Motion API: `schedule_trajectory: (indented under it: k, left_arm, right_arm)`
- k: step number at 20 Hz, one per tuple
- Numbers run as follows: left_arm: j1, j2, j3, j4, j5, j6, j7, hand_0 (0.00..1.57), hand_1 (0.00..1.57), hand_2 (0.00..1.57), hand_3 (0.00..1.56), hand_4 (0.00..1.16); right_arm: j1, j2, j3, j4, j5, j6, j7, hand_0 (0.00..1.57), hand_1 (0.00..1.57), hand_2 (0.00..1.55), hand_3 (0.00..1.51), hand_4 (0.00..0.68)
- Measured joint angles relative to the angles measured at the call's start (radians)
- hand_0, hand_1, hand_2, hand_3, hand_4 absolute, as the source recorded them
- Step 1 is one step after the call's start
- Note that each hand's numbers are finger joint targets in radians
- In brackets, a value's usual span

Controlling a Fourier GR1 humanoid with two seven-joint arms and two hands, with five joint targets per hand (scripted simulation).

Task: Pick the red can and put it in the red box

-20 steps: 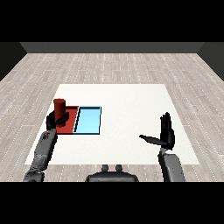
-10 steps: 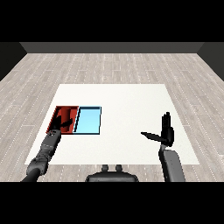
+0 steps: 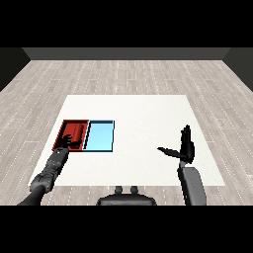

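Your left hand [image 3: 70, 142] reaches over the near edge of the red tray [image 3: 74, 129]; I cannot tell from this view whether its fingers are curled or straight, nor whether anything lies under them. The red can can be made out, red against red: it lies in the right part of the tray by the hand. The risk from here is that, if you withdraw the hand while a finger is hooked on the can, you drag it over the low rim onto the worktop [image 3: 138, 108], or nudge it toward the blue tray [image 3: 100, 136] just beside. Lift clear before pulling away. Your right hand [image 3: 185, 147] stands upright well apart at the right, fingers straight and released, thumb out. Against a second ago, the can then stood upright and plainly visible in the left hand above the tray; it does not show so now, and the forearm stretches lower and further forward. The right hand is unchanged.
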Motion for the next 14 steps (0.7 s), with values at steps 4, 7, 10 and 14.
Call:
schedule_trajectory:
  k: [4, 7, 10, 14]
  left_arm:
    - [0.029, 0.037, 0.055, -0.004, 0.048, -0.065, -0.083, 0.0, 0.0, 0.0, 0.0, 0.0]
    - [0.052, 0.05, 0.103, -0.031, 0.092, -0.082, -0.173, 0.0, 0.0, 0.0, 0.0, 0.0]
    - [0.062, 0.056, 0.178, -0.117, 0.171, -0.128, -0.315, 0.0, 0.0, 0.0, 0.0, 0.0]
    - [0.049, 0.004, 0.246, -0.265, 0.265, -0.239, -0.507, 0.0, 0.0, 0.0, 0.0, 0.0]
  right_arm:
    - [0.024, -0.008, -0.008, -0.034, -0.008, 0.013, 0.002, 0.0, 0.0, 0.0, 0.0, 0.0]
    - [0.015, -0.022, -0.018, -0.072, -0.019, 0.022, 0.023, 0.0, 0.0, 0.0, 0.0, 0.0]
    - [0.018, -0.032, -0.015, -0.107, -0.026, 0.037, 0.031, 0.0, 0.0, 0.0, 0.0, 0.0]
    - [0.025, -0.03, 0.005, -0.142, -0.047, 0.068, 0.032, 0.0, 0.0, 0.0, 0.0, 0.0]
